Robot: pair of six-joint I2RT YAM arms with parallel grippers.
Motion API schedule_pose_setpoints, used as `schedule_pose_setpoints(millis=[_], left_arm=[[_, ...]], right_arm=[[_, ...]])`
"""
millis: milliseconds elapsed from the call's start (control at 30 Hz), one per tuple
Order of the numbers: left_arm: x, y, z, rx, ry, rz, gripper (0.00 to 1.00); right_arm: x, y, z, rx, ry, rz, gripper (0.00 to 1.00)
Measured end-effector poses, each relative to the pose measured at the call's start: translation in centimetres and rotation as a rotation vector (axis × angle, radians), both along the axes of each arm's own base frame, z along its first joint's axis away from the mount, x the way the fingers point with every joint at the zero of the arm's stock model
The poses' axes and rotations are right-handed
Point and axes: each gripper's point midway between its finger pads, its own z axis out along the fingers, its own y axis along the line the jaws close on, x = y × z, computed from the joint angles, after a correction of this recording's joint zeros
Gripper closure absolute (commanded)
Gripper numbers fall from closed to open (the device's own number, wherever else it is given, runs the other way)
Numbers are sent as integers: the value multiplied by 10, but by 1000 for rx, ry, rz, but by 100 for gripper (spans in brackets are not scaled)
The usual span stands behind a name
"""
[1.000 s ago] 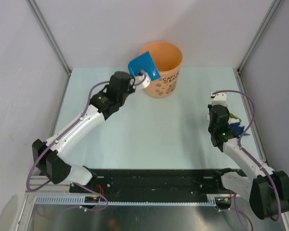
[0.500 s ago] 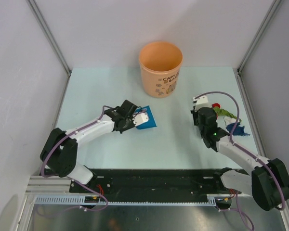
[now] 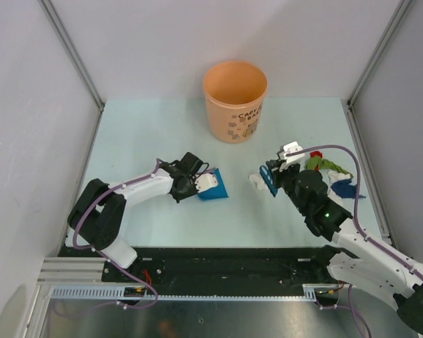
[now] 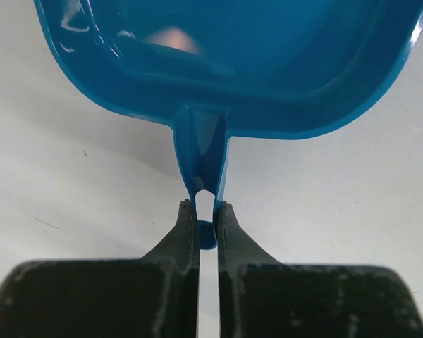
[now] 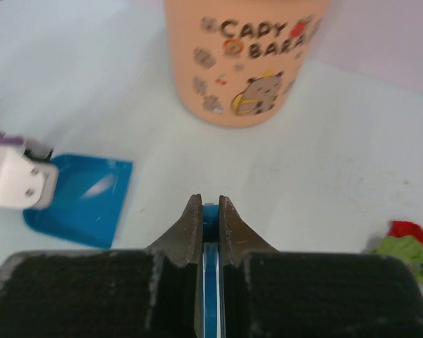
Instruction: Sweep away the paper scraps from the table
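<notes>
My left gripper (image 3: 203, 182) is shut on the handle of the blue dustpan (image 3: 215, 186), which lies low on the pale green table (image 3: 148, 134); the handle sits between my jaws in the left wrist view (image 4: 206, 218). My right gripper (image 3: 273, 176) is shut on the small blue brush (image 5: 210, 211), just right of the dustpan. A white paper scrap (image 3: 256, 181) lies between brush and dustpan. Red (image 3: 315, 154), green (image 3: 328, 165), white (image 3: 336, 177) and blue (image 3: 345, 189) scraps lie to the right of the right gripper, near the table's right edge.
The orange bucket (image 3: 235, 100) stands upright at the back centre, also in the right wrist view (image 5: 243, 56). A black and metal rail (image 3: 218, 271) runs along the near edge. Grey walls close in the left, back and right sides.
The left arm brought the dustpan down from the bucket rim to the table. The right arm moved left with the brush, away from the scrap pile; a white scrap now lies before the brush.
</notes>
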Motion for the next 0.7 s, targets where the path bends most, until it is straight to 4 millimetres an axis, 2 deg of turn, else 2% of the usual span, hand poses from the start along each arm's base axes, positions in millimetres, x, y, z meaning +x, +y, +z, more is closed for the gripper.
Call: schedule_pose_setpoints(millis=[67, 133, 200, 267, 300, 367, 433, 500, 667, 700], left_arm=[[-1, 0, -2, 2, 8, 0, 100], [-2, 0, -6, 8, 18, 2, 100], [-5, -1, -11, 20, 36, -1, 100], [-9, -2, -16, 30, 51, -4, 100], [-10, -4, -17, 33, 55, -8, 100], [-11, -7, -17, 29, 56, -12, 100], [-12, -11, -16, 19, 59, -20, 100], [-13, -13, -17, 16, 65, -26, 100], [-12, -14, -18, 21, 76, -27, 100], [-11, -15, -18, 22, 77, -27, 100]], right_arm=[[6, -9, 11, 9, -35, -50, 100], [18, -20, 12, -5, -47, -125, 100], [40, -35, 1, -44, -36, -239, 100], [59, -47, -19, -95, -10, -337, 100], [68, -51, -40, -141, 28, -379, 100], [74, -47, -69, -203, 77, -394, 100], [73, -32, -91, -243, 108, -371, 100], [65, -7, -97, -239, 104, -315, 100], [33, 79, -76, -25, 90, -76, 100], [27, 90, -71, 10, 91, -39, 100]])
